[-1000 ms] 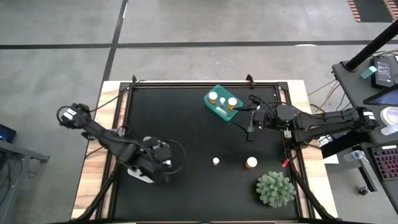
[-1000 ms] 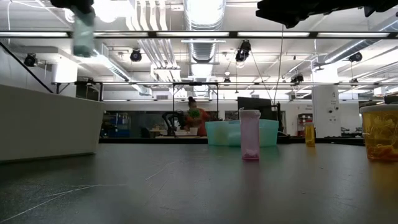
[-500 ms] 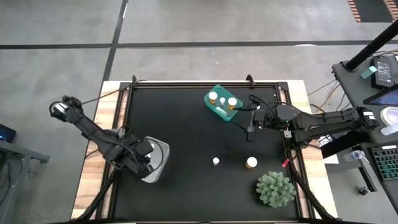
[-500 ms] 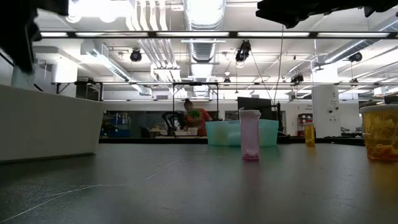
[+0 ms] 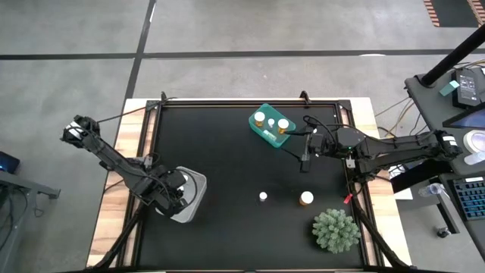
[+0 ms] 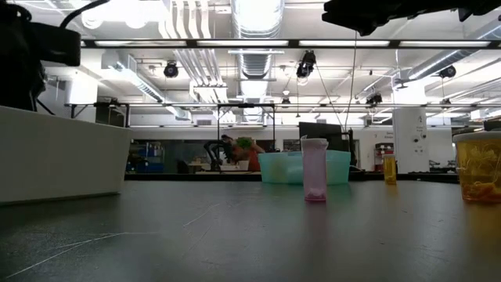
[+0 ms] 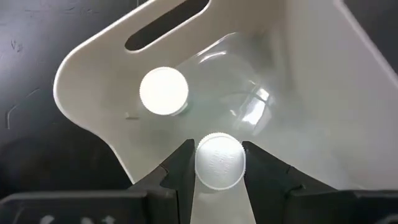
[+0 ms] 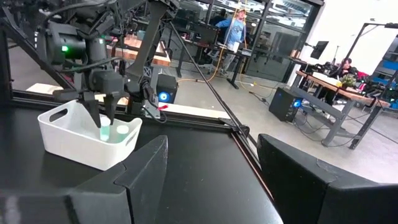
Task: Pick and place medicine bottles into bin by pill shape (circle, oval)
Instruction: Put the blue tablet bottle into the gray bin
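My left gripper (image 5: 176, 199) hangs inside the white bin (image 5: 194, 199) at the table's near left, shut on a white-capped medicine bottle (image 7: 219, 163). A second white-capped bottle (image 7: 163, 91) stands on the bin's floor beside it. The green bin (image 5: 267, 130) at the far middle holds three bottles. On the near right of the table stand a small white bottle (image 5: 263, 196) and an amber one (image 5: 306, 199). My right gripper (image 5: 305, 161) waits open above the table, right of centre, with nothing between its fingers. My left gripper pinches the bottle at its white cap (image 7: 219, 149), one finger (image 7: 183, 165) on either side. The fingers come steeply from above. The bottle stays upright inside the white bin; whether its base touches the bin's floor I cannot tell.
A green spiky plant (image 5: 336, 230) stands at the near right corner. The white bin's wall has a handle slot (image 7: 166, 26). Bare black table lies between the two bins. A desk with equipment (image 5: 462, 114) stands beyond the table's right edge.
My left gripper has gone down and toward the table's left edge with the bottle, rolling at the wrist, and now sits in the white bin. It has stayed shut on the bottle.
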Robot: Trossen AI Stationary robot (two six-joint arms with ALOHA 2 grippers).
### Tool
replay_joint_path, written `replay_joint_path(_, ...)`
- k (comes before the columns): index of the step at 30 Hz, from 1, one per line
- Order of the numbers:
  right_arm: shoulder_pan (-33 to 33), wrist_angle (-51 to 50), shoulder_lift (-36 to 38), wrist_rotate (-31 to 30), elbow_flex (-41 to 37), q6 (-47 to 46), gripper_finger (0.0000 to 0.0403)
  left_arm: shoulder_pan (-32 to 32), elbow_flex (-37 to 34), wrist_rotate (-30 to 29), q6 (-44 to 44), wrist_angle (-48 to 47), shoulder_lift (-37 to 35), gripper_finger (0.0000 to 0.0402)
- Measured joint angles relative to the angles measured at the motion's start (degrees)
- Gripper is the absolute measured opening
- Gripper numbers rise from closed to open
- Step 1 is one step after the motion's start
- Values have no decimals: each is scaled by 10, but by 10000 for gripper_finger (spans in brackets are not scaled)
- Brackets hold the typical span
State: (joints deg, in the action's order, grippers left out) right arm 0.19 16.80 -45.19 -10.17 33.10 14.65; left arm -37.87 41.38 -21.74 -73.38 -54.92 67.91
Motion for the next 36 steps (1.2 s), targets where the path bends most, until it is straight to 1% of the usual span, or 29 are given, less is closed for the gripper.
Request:
replay_joint_path(4,0,0,0,0,0,0,240,0,-9,0,0,4,5,97)
replay_joint_path(10,0,0,0,0,0,0,240,0,-9,0,1,5,6,127)
replay_joint_path(13,0,0,0,0,0,0,240,0,-9,0,2,5,6,133)
replay_joint_path(26,0,-3,0,0,0,0,240,0,-5,4,2,-1,3,137)
replay_joint_path(36,0,-3,0,0,0,-1,240,0,20,29,2,-17,2,137)
